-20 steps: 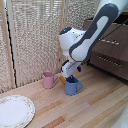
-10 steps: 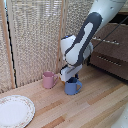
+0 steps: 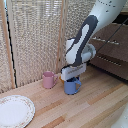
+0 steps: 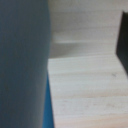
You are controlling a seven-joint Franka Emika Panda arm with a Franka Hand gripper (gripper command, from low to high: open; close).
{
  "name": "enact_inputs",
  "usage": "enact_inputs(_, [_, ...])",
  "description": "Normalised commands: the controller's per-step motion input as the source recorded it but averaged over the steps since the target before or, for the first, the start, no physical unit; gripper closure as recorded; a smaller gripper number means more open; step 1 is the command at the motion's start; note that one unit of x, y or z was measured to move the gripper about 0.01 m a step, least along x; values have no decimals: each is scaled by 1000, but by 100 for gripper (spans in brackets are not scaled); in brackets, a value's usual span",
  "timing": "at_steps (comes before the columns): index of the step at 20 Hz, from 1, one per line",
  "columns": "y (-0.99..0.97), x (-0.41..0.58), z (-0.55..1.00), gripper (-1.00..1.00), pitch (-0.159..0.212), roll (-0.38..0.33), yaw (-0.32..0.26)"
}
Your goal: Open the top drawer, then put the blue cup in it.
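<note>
Starting at the exterior view's left, we see a white plate with a patterned rim lying on the light wooden table, its edge cut off by the frame. Behind it stands a slatted reed screen. Further right, near the screen, a pink mug stands upright. Just beside it, toward the exterior view's right, sits the blue cup, upright on the table with its loop handle turned to the exterior view's right. We can read no brand, label or writing anywhere; the frames are too soft for that.

The white and black arm comes down from the upper right corner, bends at a dark joint and ends straight above the blue cup. The gripper sits at the cup's rim, and it is still open, not yet grasping the cup.

At the exterior view's right stands the dark brown cabinet, partly behind the arm; the top drawer stands pulled out.

The wrist view is blurred: a grey mass, a blue strip and pale wood.
</note>
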Motion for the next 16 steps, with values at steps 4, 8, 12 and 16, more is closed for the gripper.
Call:
enact_inputs(4, [51,-155,0,100,0,4,6])
enact_inputs(8, [52,-145,4,100,-14,0,-12])
enact_inputs(12, [54,-133,327,100,-88,23,-196])
enact_inputs(16, [86,-11,676,100,-73,0,-339])
